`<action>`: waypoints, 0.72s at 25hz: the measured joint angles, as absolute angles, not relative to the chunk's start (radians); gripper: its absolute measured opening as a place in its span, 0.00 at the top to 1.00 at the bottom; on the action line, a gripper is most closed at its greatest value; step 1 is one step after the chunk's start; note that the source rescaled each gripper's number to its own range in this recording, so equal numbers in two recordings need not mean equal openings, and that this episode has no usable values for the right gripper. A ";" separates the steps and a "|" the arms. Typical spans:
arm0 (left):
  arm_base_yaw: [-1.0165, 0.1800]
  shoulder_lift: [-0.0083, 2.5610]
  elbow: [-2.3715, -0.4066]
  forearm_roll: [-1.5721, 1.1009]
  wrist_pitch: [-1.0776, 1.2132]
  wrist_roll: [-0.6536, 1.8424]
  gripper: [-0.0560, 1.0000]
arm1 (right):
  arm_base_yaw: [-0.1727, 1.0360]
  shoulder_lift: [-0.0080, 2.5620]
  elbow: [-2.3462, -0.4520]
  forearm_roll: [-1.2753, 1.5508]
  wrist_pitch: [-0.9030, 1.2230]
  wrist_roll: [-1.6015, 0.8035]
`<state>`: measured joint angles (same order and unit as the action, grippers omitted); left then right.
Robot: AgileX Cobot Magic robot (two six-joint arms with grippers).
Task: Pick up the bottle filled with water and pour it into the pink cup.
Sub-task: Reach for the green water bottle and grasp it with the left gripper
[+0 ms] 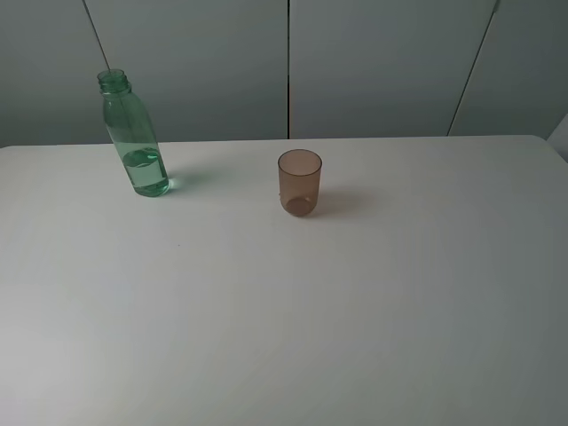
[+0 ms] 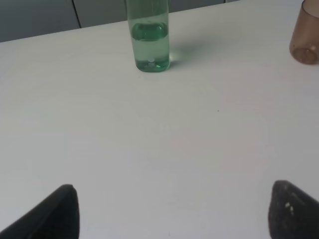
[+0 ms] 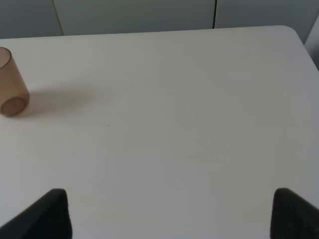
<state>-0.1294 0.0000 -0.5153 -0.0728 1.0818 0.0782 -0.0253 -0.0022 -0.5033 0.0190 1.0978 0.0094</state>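
On the white table [image 1: 284, 337], the bottle [image 1: 133, 133] and the pink cup [image 1: 300, 182] stand apart, untouched.
Toward the back left, the green bottle is upright and uncapped, with water [image 1: 147, 174] filling its lower part. The cup is upright near the middle, well to the bottle's right. The left gripper [image 2: 173, 211] faces the bottle, jaws spread wide and empty. The right gripper [image 3: 169, 211] also gapes, holding nothing.

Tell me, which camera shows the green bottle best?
The high camera: the whole bottle stands in view, open neck to base. The left wrist camera shows only its lower part; the right wrist camera misses it.
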 joint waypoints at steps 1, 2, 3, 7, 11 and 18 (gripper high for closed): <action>-0.129 0.000 -0.515 -0.073 1.082 0.078 0.12 | -0.025 -0.002 -0.503 0.019 1.098 0.009; -0.129 0.000 -0.515 -0.073 1.082 0.078 0.12 | -0.025 -0.002 -0.503 0.019 1.098 0.009; -0.129 0.000 -0.515 -0.073 1.082 0.078 0.12 | -0.025 -0.002 -0.503 0.019 1.098 0.009; -0.129 0.000 -0.515 -0.073 1.082 0.078 0.12 | -0.025 -0.002 -0.503 0.019 1.098 0.009; -0.129 0.000 -0.515 -0.071 1.082 0.070 0.12 | -0.025 -0.002 -0.503 0.019 1.098 0.009; -0.129 0.000 -0.515 -0.057 1.082 0.054 0.12 | -0.025 -0.002 -0.503 0.019 1.098 0.009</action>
